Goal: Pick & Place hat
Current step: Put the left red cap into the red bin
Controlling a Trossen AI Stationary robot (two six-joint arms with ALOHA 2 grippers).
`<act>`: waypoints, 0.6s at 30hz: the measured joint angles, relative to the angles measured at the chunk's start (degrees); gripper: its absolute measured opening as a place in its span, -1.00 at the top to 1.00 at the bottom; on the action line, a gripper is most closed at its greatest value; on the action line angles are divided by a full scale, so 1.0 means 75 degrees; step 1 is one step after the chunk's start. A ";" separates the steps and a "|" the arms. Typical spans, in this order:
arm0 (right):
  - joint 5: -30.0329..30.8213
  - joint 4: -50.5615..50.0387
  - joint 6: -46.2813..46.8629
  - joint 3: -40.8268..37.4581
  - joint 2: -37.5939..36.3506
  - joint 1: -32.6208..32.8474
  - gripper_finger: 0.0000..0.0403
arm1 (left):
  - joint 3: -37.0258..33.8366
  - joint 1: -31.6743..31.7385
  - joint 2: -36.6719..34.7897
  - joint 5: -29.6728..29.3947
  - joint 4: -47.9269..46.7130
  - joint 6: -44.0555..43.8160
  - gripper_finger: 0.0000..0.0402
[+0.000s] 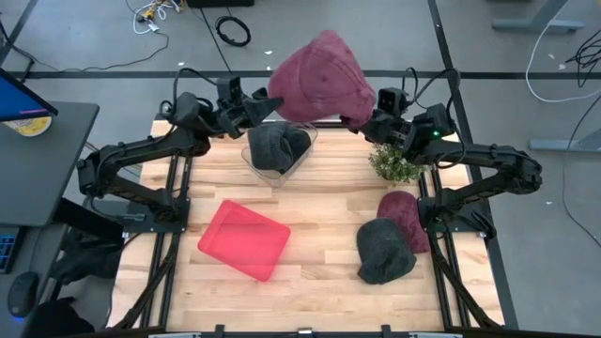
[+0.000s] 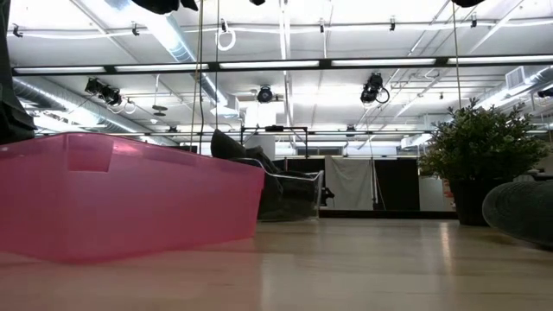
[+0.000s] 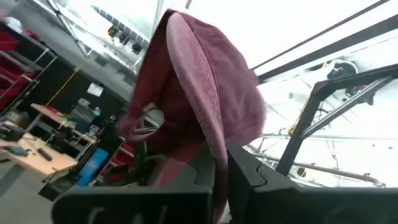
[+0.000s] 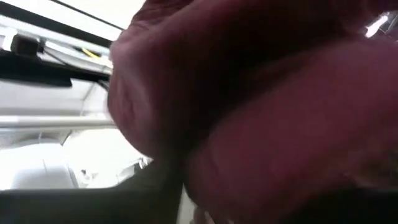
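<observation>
Maroon hat (image 1: 322, 80) is up in the air at the far middle of the table (image 1: 310, 239), stretched between both arms, above the clear bin (image 1: 279, 150) that has a dark grey hat (image 1: 275, 145) inside. Left gripper (image 1: 272, 105) comes in from the left and is clamped tight on the hat's left edge; in the left wrist view the maroon cloth (image 3: 199, 112) runs down into the pinch of the dark fingers (image 3: 249, 177), hanging folded above them. Right gripper (image 1: 362, 120) meets the hat's right edge from the other side; the right wrist view is filled with maroon fabric (image 4: 267, 112) right against the lens, fingers hidden, but it is opening to let go. Small potted plant (image 1: 395, 163) sits just beside the right arm at the table's right side. Near the right front, a second maroon hat (image 1: 408, 218) lies on the wood, touching and partly under another dark grey hat (image 1: 383, 250). Pink bin (image 1: 244, 239) lies tilted at left front, well apart from the hats. Low view shows pink bin (image 2: 121, 194) close on the left, plant (image 2: 484, 160) on the right, edge of the grey hat (image 2: 523, 212) at far right, clear bin (image 2: 289, 190) farther back; grippers out of that frame.
</observation>
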 joint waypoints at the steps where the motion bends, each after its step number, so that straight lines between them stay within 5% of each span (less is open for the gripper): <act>1: -0.0149 -0.0063 -0.0018 0.0000 0.0000 -0.0035 0.05 | 0.0000 0.0036 -0.0002 0.0048 0.0027 -0.0024 0.93; 10: -0.2071 -0.0230 0.0675 0.0000 -0.0080 -0.0525 -0.78 | 0.0000 0.0607 -0.0415 0.0794 0.0075 -0.0377 0.94; 18: -0.1979 -0.3380 -0.0758 0.0003 -0.0856 -0.0825 -0.79 | 0.0000 0.1479 -0.1066 0.1844 -0.0054 -0.0956 0.94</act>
